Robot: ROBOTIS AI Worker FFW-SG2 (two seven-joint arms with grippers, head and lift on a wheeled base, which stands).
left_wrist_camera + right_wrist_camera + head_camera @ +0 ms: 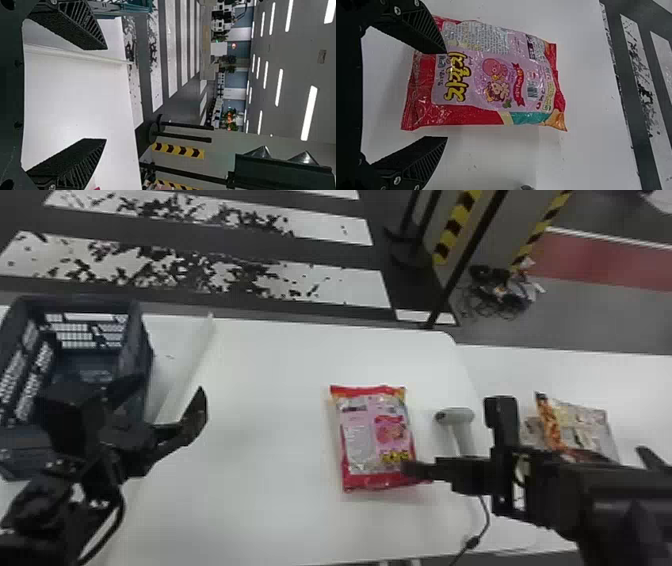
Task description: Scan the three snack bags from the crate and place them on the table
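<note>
Beyond the white desk (270,400), striped floor (210,270); on the desk, from left to right, a dark crate (142,355), the pink-and-red snack bag (377,435) flat near the middle, a scanner (455,417) just beside, and at least one more snack bag (582,427) farther right. Near the crate, the left gripper (106,93) with empty, spread jaws; best left out of the work for now. At the near end of the pink-and-red bag, the right gripper (447,95), likewise with open, empty jaws — by judgement, ready for a pick-up and scan. Note one finger over the printed face, the other out past the bag's right edge; before any descent, shift leftward to straddle the bag more evenly. Go down slowly, without pressing a fingertip into the film, and close only to a light, even squeeze on the filled body; expect slick, yielding plastic, apt to bulge or slide. Leave the barcode (532,89) uncovered — already face up, so turn the bag toward the scanner without crumpling the print. Beware of knocking the scanner or snagging the cable (471,542) on the way across.
</note>
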